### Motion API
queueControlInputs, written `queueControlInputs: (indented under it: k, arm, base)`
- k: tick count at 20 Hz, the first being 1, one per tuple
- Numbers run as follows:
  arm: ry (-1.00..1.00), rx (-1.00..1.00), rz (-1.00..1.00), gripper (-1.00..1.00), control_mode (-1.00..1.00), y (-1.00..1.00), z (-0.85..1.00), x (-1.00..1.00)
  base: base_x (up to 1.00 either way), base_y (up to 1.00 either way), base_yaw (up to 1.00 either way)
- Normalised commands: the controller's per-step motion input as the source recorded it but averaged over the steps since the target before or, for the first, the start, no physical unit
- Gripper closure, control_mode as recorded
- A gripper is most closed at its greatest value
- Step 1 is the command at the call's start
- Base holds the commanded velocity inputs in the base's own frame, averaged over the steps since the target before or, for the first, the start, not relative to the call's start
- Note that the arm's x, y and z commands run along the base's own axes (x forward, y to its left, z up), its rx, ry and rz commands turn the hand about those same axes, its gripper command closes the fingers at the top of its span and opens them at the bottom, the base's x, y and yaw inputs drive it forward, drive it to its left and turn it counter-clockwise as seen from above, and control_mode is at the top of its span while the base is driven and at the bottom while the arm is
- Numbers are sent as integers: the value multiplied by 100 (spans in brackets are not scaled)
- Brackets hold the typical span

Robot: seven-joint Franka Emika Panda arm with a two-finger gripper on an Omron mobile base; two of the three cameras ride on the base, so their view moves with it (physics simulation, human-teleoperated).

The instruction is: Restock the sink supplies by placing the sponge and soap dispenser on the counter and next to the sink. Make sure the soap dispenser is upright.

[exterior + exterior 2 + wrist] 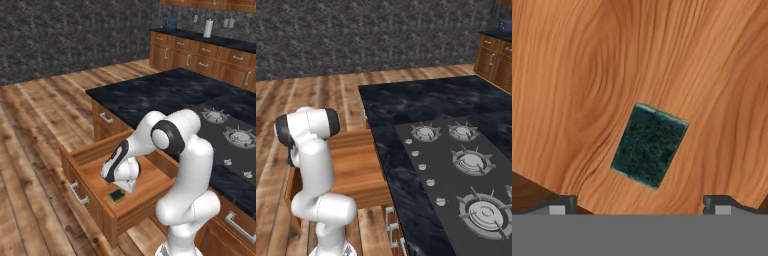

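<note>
1. Lying flat on the wooden floor of the pulled-out drawer, the sponge shows its dark green scrubbing top upward with a yellow edge below, near the drawer's front wall.
2. Hovering just above and behind the sponge in the left base view, the hand points down into the drawer, its white body blocking its fingers there.
3. Seen from the hand view, the sponge sits beyond the 2 fingertips, tilted against the wood grain and touching neither tip.
4. Fingers stand spread wide apart, released, with nothing gripped between them.
5. To the right of the drawer rises the island's black marble-look top, with the gas stove set into it further right.
6. In the right base view the white arm stands over the drawer, left of the stove and its burners.
</note>
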Motion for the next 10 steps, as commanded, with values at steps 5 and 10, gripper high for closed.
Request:
queueControlInputs:
  k: [5,10]
  arm:
    - [1,0,0,-100,-100,-14,-37,17]
    - [4,0,-2,-100,-100,-1,-35,4]
  base:
    - [0,0,0]
    - [0,0,0]
